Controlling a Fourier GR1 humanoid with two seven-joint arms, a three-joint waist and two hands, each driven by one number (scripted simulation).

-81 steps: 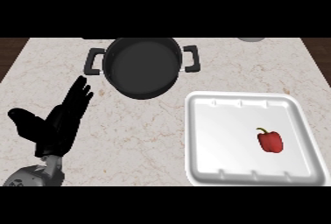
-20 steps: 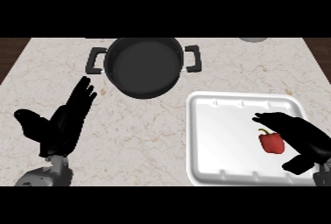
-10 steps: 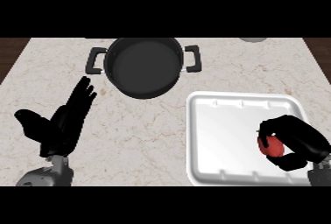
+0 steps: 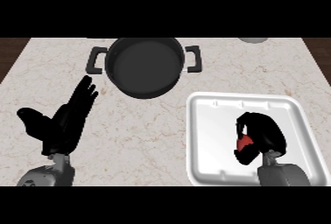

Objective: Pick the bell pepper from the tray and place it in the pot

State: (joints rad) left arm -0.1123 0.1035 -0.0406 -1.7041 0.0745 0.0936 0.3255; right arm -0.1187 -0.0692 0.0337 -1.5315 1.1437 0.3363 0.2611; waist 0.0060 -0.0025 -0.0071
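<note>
Curling over the white tray (image 4: 213, 131), the right robot hand (image 4: 262, 135) has its fingers and thumb wrapped round the red bell pepper (image 4: 244, 143), of which only a small patch shows between them. The pepper sits inside the tray, near its middle, and whether it touches the tray floor cannot be told. The tray lies on the marbled worktop (image 4: 155, 127), at the lower right. Up and to the left, well apart from it, stands the black pot (image 4: 143, 65) with two side handles, nothing inside. The left robot hand (image 4: 61, 124) rests at the left, fingers spread and straight, holding nothing.
</note>
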